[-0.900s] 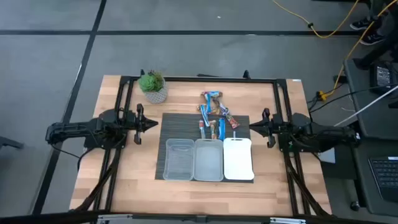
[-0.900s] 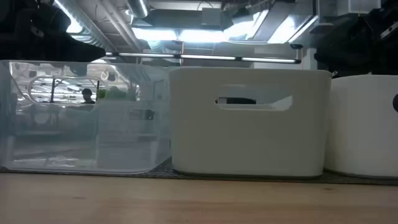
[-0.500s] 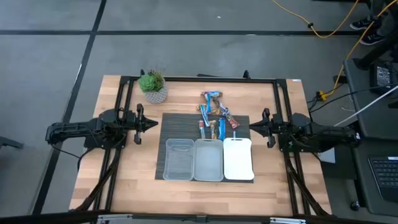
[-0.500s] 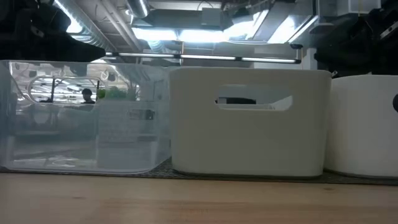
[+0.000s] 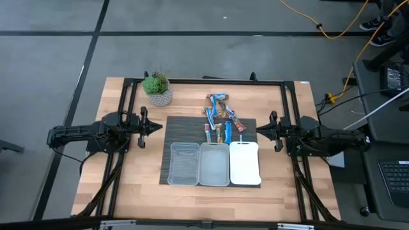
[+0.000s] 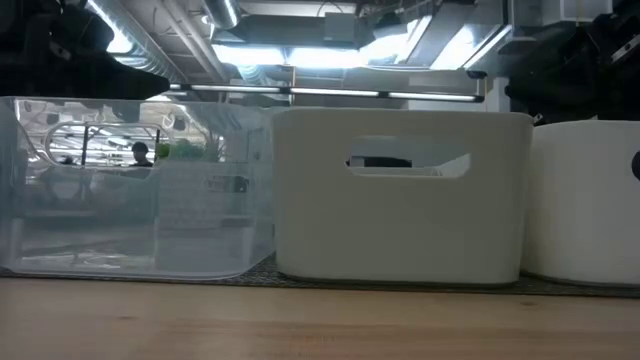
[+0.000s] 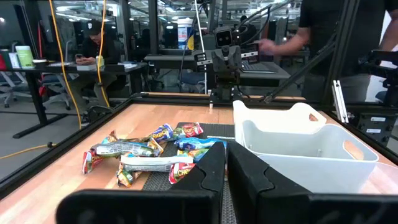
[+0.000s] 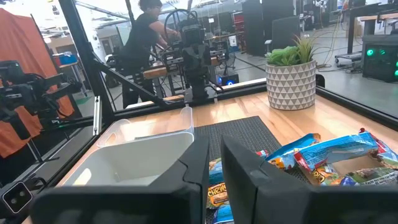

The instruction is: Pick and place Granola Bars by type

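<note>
bars: granola bars (image 5: 222,119) lie in a loose pile on the table (image 5: 128,185), partly on the far edge of the dark mat (image 5: 163,160), just beyond the trays; blue, red-orange and silvery wrappers mixed
trays: three trays (image 5: 214,163) in a row on the mat, near side of the pile; none seems to hold a bar
left gripper: left gripper (image 5: 157,127) at the left of the mat, well apart from the pile, fingers pressed together, holding nothing
right gripper: right gripper (image 5: 259,131) at the right of the mat, near the pile but not touching, fingers nearly together, nothing between them
plant: potted plant (image 5: 156,89) at the far left corner, clear of the work
change: none; bars, trays and both arms sit exactly as a moment earlier
meaning: sorting not begun, every bar left to pick; both arms look parked at rest
</note>
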`<move>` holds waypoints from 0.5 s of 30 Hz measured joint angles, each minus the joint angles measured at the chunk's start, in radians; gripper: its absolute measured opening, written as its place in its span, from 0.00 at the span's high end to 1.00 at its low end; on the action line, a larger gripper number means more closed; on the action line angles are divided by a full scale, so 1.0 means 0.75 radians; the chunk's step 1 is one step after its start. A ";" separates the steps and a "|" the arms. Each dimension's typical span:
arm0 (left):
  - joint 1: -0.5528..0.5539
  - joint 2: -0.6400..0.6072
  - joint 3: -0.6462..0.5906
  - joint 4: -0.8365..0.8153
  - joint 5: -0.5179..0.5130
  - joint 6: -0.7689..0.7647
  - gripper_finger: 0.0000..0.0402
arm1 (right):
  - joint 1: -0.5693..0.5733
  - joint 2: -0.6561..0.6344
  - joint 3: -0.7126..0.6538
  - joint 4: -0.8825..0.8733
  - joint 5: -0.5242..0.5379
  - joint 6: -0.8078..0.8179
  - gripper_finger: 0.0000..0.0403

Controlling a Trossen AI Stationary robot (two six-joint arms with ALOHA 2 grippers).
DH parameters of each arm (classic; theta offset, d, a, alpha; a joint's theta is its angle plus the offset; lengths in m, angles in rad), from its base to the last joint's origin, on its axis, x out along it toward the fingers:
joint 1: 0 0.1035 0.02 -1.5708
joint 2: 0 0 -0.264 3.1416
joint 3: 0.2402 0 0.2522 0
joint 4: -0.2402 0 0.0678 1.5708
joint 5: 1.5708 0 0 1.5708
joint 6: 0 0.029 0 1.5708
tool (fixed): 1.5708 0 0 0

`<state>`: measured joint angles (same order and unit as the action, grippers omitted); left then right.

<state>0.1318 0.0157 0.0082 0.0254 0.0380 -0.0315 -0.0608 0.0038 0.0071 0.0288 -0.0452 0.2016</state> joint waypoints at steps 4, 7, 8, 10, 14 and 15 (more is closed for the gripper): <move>-0.001 0.000 0.000 0.001 0.000 0.001 0.97 | 0.000 0.000 0.000 0.000 0.000 0.000 0.89; 0.000 0.000 0.000 0.000 0.000 0.000 0.98 | 0.001 0.000 -0.001 0.000 0.000 0.000 0.89; 0.000 0.000 0.000 0.001 0.000 0.000 0.98 | 0.001 0.000 0.000 0.000 0.000 0.000 0.89; 0.000 0.000 0.000 0.000 0.000 0.001 0.98 | 0.000 0.000 -0.001 0.000 0.000 0.000 0.89; 0.000 0.000 0.000 0.001 0.000 0.001 0.97 | 0.000 0.000 0.000 0.000 0.000 0.000 0.89; 0.000 0.000 0.000 0.000 0.000 0.000 0.97 | 0.000 0.000 0.000 0.000 0.000 0.000 0.89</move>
<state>0.1316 0.0154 0.0083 0.0255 0.0378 -0.0312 -0.0608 0.0040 0.0069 0.0288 -0.0452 0.2014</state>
